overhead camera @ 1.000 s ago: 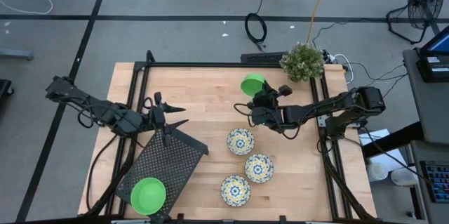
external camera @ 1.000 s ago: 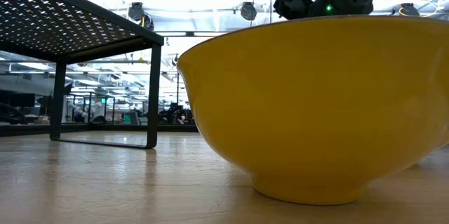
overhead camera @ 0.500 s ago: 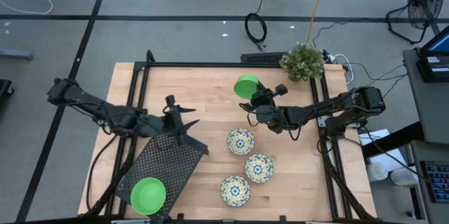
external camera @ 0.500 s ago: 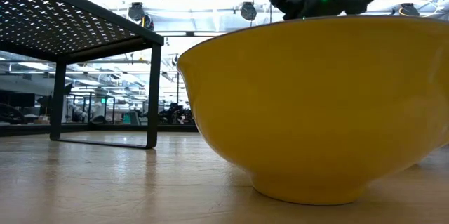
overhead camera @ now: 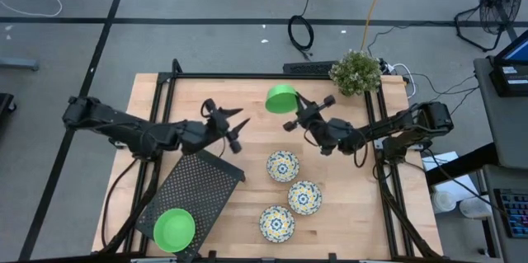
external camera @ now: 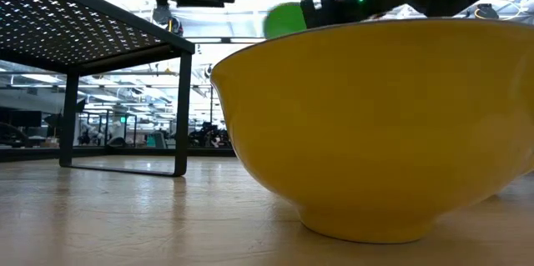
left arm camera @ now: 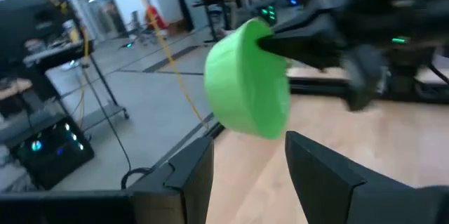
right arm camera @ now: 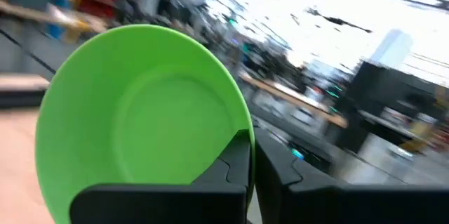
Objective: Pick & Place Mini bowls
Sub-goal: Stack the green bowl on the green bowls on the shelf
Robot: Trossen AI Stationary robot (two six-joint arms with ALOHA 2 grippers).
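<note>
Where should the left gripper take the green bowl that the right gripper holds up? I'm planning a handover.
Probably the free rim of the green bowl, opposite where the right gripper pinches it. The bowl hangs tilted, so the left gripper, open nearby, could straddle that thin edge from its own side.

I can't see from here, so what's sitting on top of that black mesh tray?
One green bowl rests on the black mesh tray, near one corner; otherwise its top looks bare. Whatever lies beneath the tray is hidden from above.
</note>
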